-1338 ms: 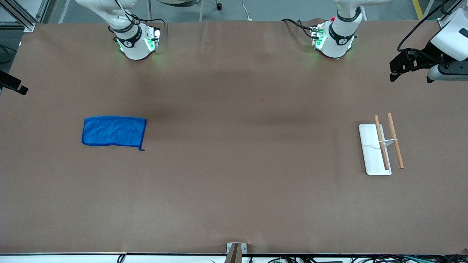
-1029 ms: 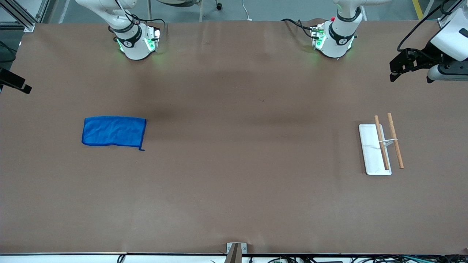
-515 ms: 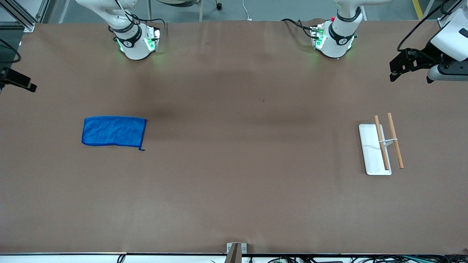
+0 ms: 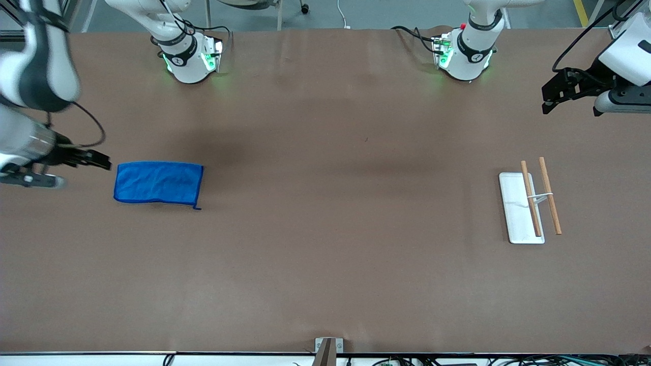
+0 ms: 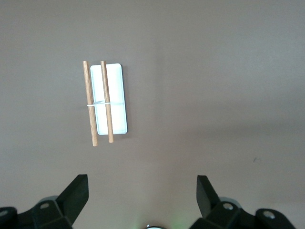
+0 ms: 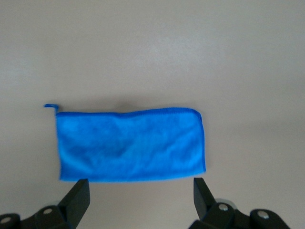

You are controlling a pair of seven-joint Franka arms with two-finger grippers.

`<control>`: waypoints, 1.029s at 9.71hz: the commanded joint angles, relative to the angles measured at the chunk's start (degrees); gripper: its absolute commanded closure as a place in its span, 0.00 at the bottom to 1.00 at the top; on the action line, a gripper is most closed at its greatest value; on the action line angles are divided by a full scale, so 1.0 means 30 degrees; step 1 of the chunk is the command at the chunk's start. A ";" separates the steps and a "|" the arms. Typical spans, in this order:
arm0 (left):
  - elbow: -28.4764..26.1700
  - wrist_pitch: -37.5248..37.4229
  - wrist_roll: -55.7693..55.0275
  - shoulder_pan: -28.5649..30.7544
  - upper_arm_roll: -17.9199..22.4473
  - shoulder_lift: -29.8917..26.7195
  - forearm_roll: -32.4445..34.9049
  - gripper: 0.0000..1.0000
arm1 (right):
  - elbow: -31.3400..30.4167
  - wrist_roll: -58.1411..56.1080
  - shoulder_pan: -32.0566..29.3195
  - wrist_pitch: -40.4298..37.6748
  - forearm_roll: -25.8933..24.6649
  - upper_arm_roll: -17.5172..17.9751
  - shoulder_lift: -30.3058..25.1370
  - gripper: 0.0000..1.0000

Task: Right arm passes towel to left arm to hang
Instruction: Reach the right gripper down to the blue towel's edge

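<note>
Towel [image 4: 158,183]: flat on the bench [image 4: 325,264] toward the right arm's end, hang loop at the corner nearest the front camera, untouched.
Right hand [image 4: 104,163]: fingers spread wide, empty, up in the air just off the towel's short edge at about 9 o'clock from the cloth in the front view.
Left hand [image 4: 548,96]: fingers spread wide, empty, waiting over the left arm's end of the bench, at about 12 o'clock from the towel rack [image 4: 531,203].
Rack: white base with two wooden rails, well apart from the towel.
Risk, thin pinch: flat cloth on a flat surface; fingertips likely to scrape the bench or catch one layer only, letting it slip.
Risk, bunching: sideways approach could push the edge into folds.
Risk, handover: a grip at mid-cloth may leave no free hem for the left hand.
Risk, hanging: a crumpled towel could slide off the rails.
</note>
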 commanded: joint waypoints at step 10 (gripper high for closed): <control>-0.0239 0.0022 0.0322 0.0048 -0.0011 0.0395 -0.0271 0.00 | -0.6820 -0.1987 -0.0486 1.3947 -0.0312 0.0275 0.4933 0.87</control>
